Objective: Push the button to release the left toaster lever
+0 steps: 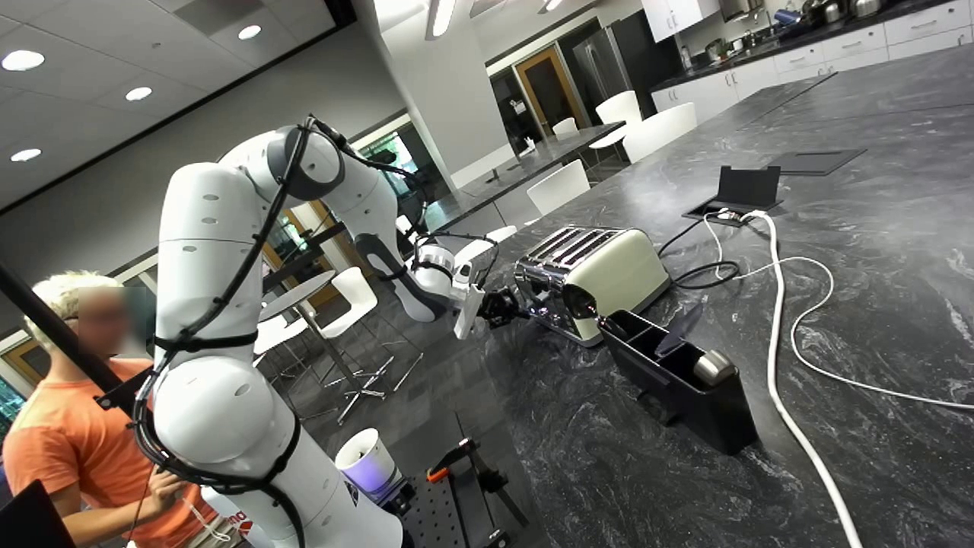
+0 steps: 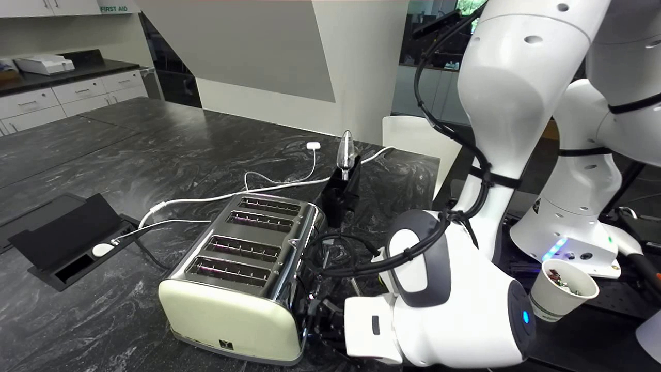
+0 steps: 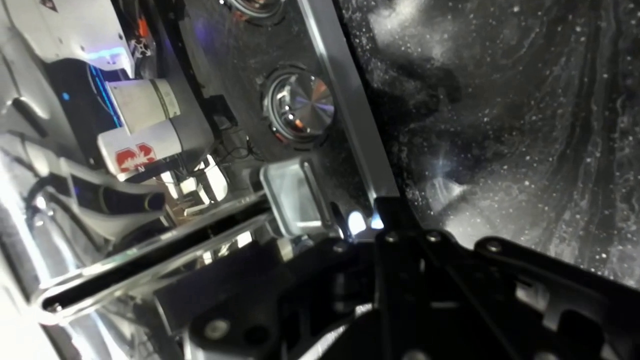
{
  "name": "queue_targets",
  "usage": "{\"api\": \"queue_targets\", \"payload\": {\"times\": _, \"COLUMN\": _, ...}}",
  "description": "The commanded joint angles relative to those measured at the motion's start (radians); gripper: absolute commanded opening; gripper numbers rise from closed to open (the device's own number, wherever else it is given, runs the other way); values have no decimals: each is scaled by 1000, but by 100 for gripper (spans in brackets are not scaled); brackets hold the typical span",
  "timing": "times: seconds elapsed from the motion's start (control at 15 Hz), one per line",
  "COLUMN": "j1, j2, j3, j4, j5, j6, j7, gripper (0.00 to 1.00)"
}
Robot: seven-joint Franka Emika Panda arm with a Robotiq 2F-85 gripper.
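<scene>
The silver-and-cream toaster stands on the dark counter in both exterior views, with long slots on top; its cream side faces the camera in an exterior view. The wrist view shows its chrome front close up, with a round knob, a lever and a long slot. My gripper is at the toaster's front, low down; it also shows in an exterior view. In the wrist view the fingers are together with nothing visible between them. Contact cannot be told. Any button under the fingertips is hidden.
A long black box with compartments stands beside the toaster; it also shows behind it. White cables cross the counter from a black outlet box. A cup stands near the arm's base. A person stands behind the arm.
</scene>
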Motion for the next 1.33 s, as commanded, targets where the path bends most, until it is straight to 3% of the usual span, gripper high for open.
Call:
{"api": "queue_targets", "payload": {"times": 0.0, "j1": -17, "j2": 11, "j3": 21, "j4": 15, "j5": -31, "j6": -40, "j7": 28, "gripper": 0}}
{"api": "queue_targets", "payload": {"times": 1.0, "j1": -18, "j2": 46, "j3": 13, "j4": 51, "j5": -55, "j6": -64, "j7": 11, "gripper": 0}}
{"api": "queue_targets", "payload": {"times": 1.27, "j1": 5, "j2": 10, "j3": 43, "j4": 16, "j5": -15, "j6": -135, "j7": -3, "gripper": 0}}
